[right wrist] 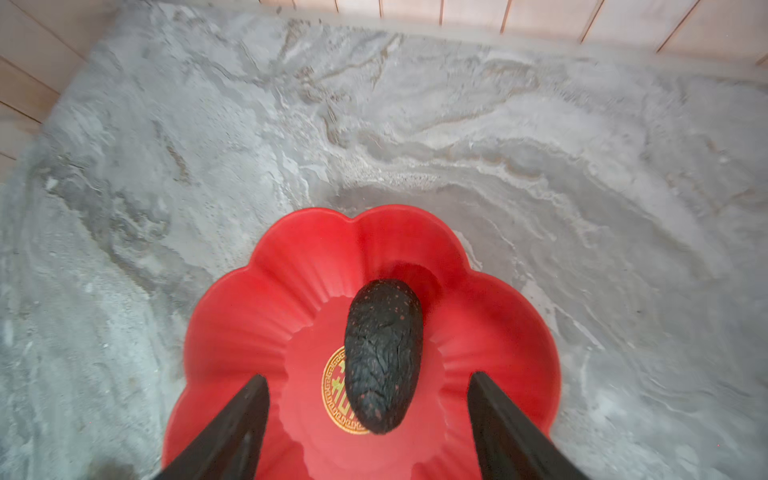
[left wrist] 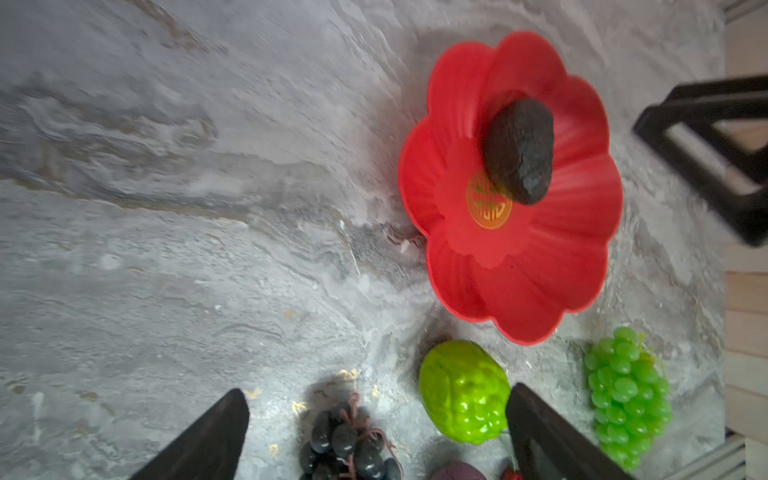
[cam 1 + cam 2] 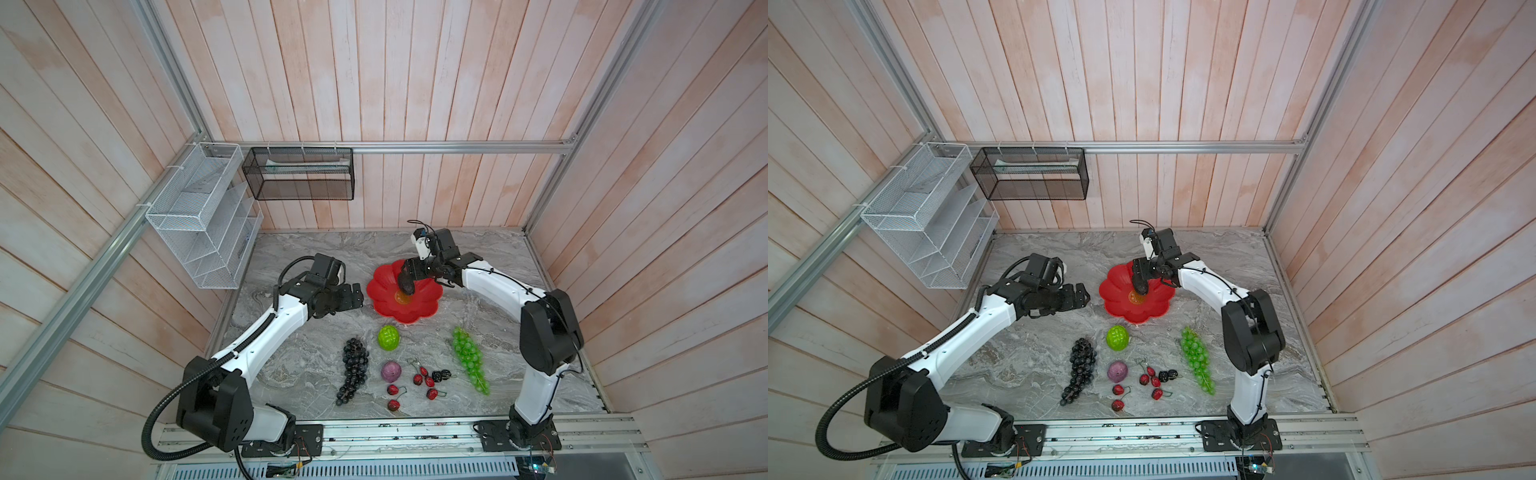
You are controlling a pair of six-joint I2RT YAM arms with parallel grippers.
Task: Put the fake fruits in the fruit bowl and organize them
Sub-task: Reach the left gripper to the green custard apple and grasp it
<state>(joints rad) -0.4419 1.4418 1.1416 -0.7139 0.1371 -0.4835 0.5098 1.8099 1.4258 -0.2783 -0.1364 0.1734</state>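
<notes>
A: What carries everything?

B: A grey marbled desk [image 3: 299, 365]. A white wire mesh basket [image 3: 199, 216] hangs on the left wall. A black mesh basket [image 3: 299, 174] hangs on the back wall.

A: And the arms?

B: The left hand [image 3: 356, 296] hovers above the desk just left of the fruit bowl [image 3: 415, 311]. Its fingers are spread wide with nothing between them. The right hand [image 1: 368, 378] hangs over the bowl. Its fingers are also wide apart and gripping nothing.

A: Where is the bowl?

B: It sits on the far middle of the desk. It is red and petal-shaped, with a gold emblem [image 1: 334, 390] at its centre.

A: The fruits?

B: Nearer the robot, on the desk, the dark purple grape bunch [image 3: 353, 370] lies on the left and the green grape bunch [image 3: 469, 359] on the right, well apart. Between them, near the bowl, sits the bumpy lime-green ball [image 3: 389, 338].

A: Anything inside the bowl?

B: Only the black rough-skinned avocado [image 1: 382, 353]. It lies between the right fingers, clear of both, with one end over the emblem.

A: Smaller ones?

B: The purple-pink ball [image 3: 390, 371] sits beside the dark bunch. The red cherries [image 3: 417, 379] are scattered just right of it and nearer the robot. The blackberries [image 3: 441, 375] lie just beside the cherries.
</notes>
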